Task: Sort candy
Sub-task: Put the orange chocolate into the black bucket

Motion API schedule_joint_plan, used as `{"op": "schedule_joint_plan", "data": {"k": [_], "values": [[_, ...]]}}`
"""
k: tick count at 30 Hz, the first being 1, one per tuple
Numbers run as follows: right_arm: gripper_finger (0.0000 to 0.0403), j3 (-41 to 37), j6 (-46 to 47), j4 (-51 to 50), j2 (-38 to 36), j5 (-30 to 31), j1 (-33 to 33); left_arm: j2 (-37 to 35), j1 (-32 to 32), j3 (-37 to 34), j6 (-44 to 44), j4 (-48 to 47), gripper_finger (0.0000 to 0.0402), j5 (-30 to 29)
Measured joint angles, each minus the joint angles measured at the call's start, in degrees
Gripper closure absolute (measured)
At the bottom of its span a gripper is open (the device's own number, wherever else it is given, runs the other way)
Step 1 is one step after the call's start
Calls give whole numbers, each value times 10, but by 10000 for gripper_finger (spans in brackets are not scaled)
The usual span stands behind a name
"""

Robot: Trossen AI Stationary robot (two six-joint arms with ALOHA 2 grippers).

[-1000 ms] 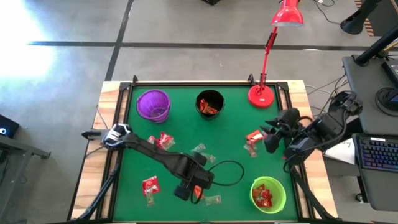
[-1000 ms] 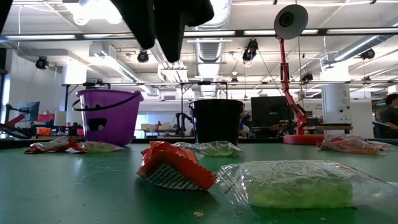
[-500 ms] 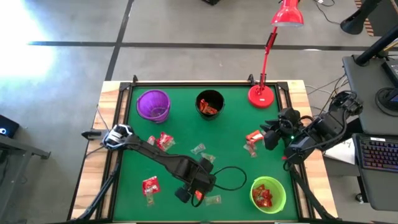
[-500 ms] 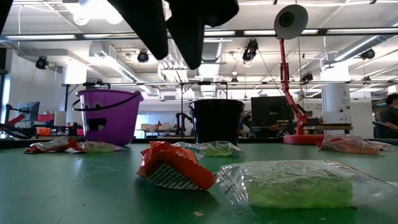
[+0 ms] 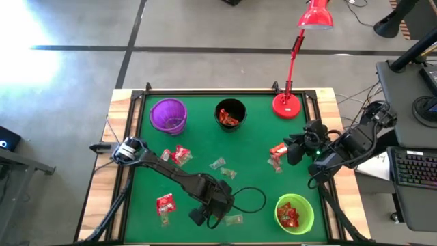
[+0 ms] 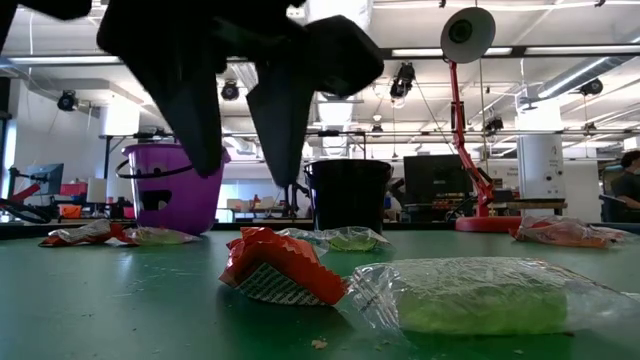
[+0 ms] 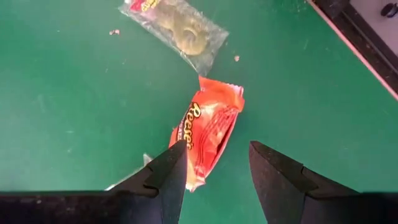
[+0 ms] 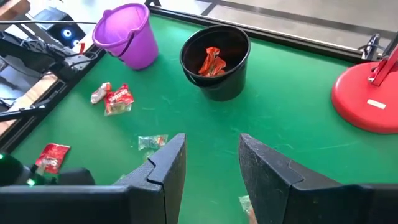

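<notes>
My left gripper hangs open near the table's near edge. Its fingers stand on either side of an orange-red wrapped candy that lies flat on the green table, and they are above it, touching nothing. A clear, pale candy lies just beyond it. Red candies and small clear ones are scattered about. My right gripper is open over the table's right side, beside red candies.
At the far side stand a purple cup and a black cup with orange candies inside. A green cup holding red candies stands near the right corner. A red lamp's base sits at the far right. A black cable loops beside my left gripper.
My left gripper has moved toward the table's near edge and come down over the orange-red candy, which has not moved. My right gripper has only turned a little in place.
</notes>
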Motion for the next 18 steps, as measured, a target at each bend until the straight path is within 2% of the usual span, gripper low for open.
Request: {"op": "schedule_joint_plan", "data": {"k": [6, 14, 18], "values": [[266, 0, 0, 15, 0, 0, 0, 3, 1, -22, 14, 22, 247, 0], [266, 0, -1, 40, 3, -1, 0, 43, 5, -21, 27, 35, 247, 1], [266, 0, -1, 43, 3, -2, 0, 49, 7, -20, 17, 34, 260, 2]]}}
